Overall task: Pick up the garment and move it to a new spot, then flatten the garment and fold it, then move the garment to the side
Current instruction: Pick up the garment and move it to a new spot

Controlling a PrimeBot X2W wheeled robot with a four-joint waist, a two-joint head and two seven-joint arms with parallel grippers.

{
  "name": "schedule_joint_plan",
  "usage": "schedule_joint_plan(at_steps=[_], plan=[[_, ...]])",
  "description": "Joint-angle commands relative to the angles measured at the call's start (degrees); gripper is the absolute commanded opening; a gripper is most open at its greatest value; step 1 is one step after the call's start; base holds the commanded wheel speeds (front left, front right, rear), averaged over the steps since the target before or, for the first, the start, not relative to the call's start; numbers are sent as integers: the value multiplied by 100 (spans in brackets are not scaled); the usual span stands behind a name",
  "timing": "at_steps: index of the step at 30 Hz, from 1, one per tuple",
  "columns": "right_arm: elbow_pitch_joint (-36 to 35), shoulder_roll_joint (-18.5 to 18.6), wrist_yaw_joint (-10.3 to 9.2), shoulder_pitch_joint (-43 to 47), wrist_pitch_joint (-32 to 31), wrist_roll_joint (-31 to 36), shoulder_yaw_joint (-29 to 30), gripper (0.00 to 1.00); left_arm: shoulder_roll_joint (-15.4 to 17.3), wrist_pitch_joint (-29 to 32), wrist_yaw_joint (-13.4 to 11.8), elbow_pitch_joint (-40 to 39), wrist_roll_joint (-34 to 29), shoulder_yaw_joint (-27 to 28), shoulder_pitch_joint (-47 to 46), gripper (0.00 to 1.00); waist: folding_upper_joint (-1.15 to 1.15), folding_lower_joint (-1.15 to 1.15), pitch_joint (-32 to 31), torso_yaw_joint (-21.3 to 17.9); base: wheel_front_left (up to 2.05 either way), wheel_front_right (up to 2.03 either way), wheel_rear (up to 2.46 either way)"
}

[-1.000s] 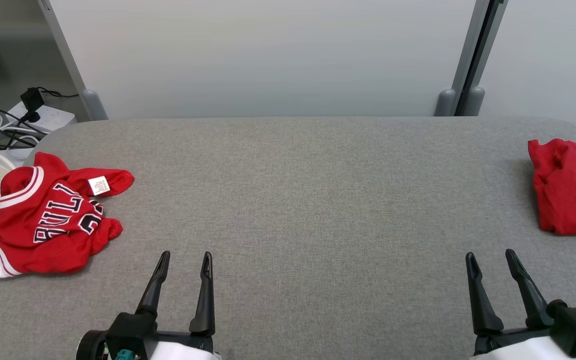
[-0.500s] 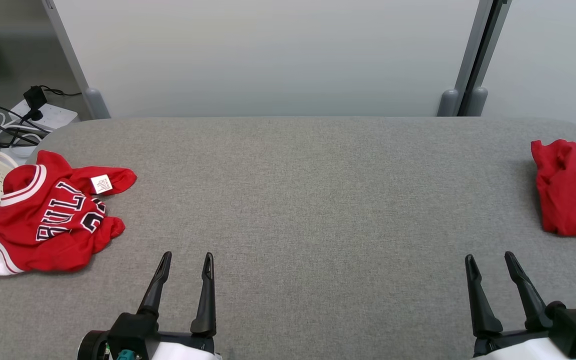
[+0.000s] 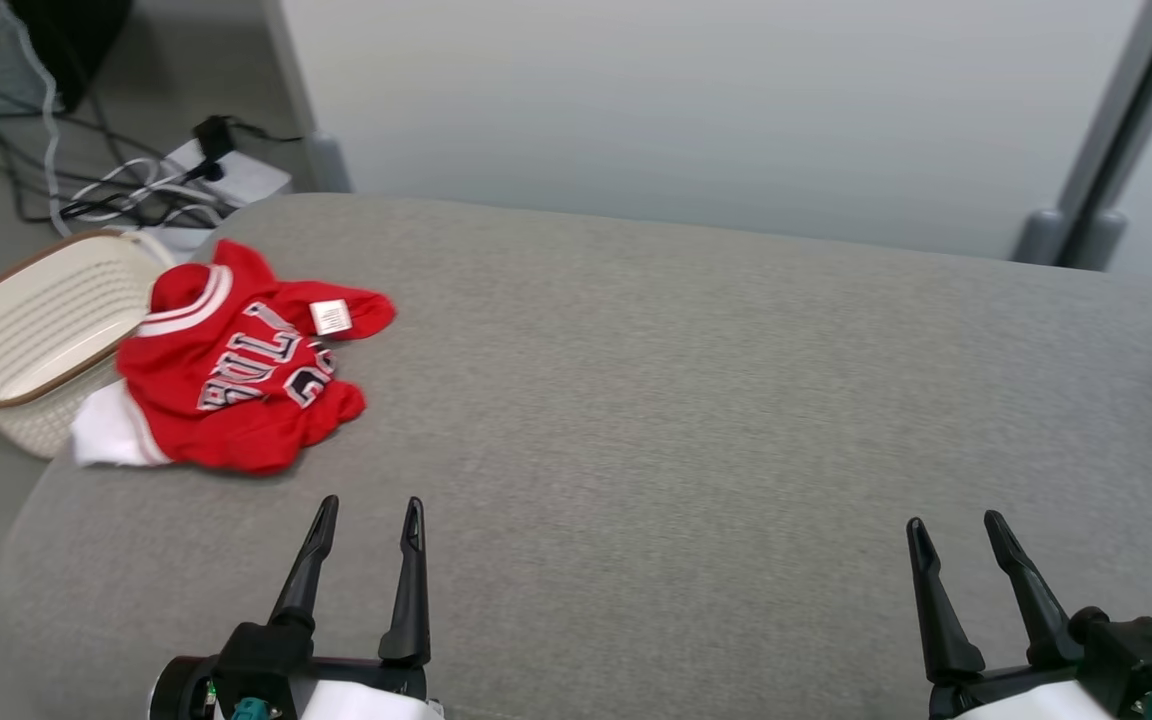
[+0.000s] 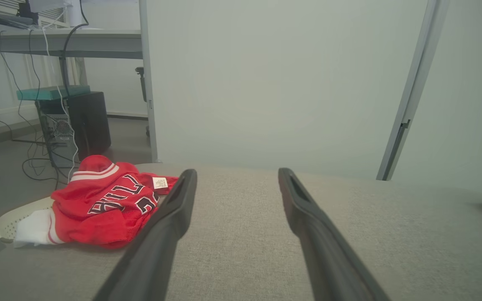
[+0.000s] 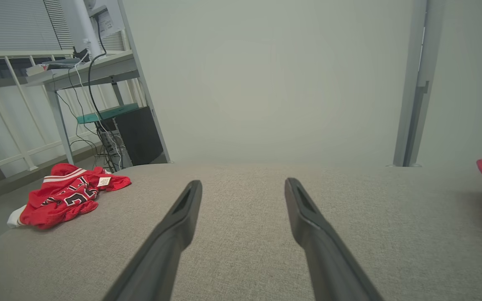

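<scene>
Head camera has swung left since a second ago; the things themselves have not moved. Basket (image 3: 36, 330) at far left. Jersey (image 3: 236, 390) crumpled just beside it, on the tabletop's (image 3: 686, 400) left end. Left claw (image 3: 371, 503): fingers apart, empty, near the jersey. Right claw (image 3: 952, 520): apart, empty, well off. Judgement: lining up the pickup, nothing grasped yet.

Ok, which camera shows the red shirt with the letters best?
The head view: the red shirt is seen from above, big and clear. The left wrist view shows it low and side-on; the right wrist view shows it small.
</scene>
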State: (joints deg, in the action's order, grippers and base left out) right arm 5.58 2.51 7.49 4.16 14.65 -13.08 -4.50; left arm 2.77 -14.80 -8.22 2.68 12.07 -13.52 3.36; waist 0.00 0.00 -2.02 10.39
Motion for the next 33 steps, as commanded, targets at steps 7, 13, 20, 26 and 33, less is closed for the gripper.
schedule_joint_plan(at_steps=[7,13,20,26,33], plan=[[-130,48,0,-135,35,-60,-256,100,10,-19,-130,-202,-94,225,-183,100,0,0,49,917,0,0,0],[-137,64,0,-123,35,-75,-281,100,10,-19,-180,-218,-86,231,-183,100,0,0,49,1375,0,0,0],[-130,90,0,-99,35,-74,-321,100,10,-19,-213,-235,-66,211,-157,100,0,0,35,1695,0,0,0],[-119,129,0,-83,35,-95,-370,100,10,-19,-224,-231,-50,207,-125,100,0,0,26,1768,0,0,0],[-89,156,0,-74,35,-152,-406,100,10,-19,-222,-179,-40,257,-141,100,0,0,15,1699,0,0,0]])
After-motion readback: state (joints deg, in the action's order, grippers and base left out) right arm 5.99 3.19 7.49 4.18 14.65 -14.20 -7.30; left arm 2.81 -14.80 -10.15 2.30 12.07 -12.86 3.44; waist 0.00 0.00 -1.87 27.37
